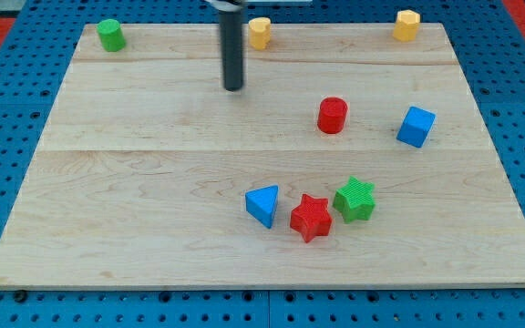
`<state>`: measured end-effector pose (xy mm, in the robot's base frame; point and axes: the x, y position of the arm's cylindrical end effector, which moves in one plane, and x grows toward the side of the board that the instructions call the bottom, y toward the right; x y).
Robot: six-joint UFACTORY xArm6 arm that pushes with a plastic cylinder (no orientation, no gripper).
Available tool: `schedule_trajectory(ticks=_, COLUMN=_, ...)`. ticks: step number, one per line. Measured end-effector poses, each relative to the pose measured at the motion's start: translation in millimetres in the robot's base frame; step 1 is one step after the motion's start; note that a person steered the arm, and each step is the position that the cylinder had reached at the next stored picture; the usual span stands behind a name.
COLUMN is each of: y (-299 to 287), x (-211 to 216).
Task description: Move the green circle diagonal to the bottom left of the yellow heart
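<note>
Red star (311, 218) sits nearest the bottom edge, touching a green star (355, 199), a blue triangle (262, 205) beside it. Green circle (110, 35) occupies the top-left corner; yellow heart (259, 32) lies along the top edge. My tip (234, 87), a clawless rod, stands below-left of the heart.

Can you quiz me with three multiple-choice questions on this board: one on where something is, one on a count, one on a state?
1. Where is the green circle?
A. the view's top left corner
B. the view's bottom right
C. beside the blue cube

2. How many red blocks are there?
A. one
B. two
C. four

3. Is my tip touching a block?
A. yes, the green circle
B. yes, the red cylinder
C. no, it stands on bare board

Answers:
A, it sits at the board's far left top edge.
B, a red cylinder and a red star.
C, the nearest block, the yellow heart, lies apart from it.
</note>
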<state>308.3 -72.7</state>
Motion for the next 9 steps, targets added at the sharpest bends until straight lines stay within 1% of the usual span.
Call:
schedule_trajectory(ticks=1, y=-32.5, x=-68.6)
schedule_trajectory(ticks=2, y=-85.3, x=-117.1)
schedule_trajectory(ticks=3, y=-85.3, x=-117.1)
schedule_trajectory(ticks=4, y=-105.1, x=-116.1)
schedule_trajectory(ticks=5, y=-146.0, x=-116.3)
schedule_trajectory(ticks=6, y=-198.9, x=-117.2)
schedule_trajectory(ticks=7, y=-227.5, x=-111.1)
schedule_trajectory(ticks=8, y=-213.0, x=-94.1)
schedule_trajectory(ticks=9, y=-178.1, x=-58.7)
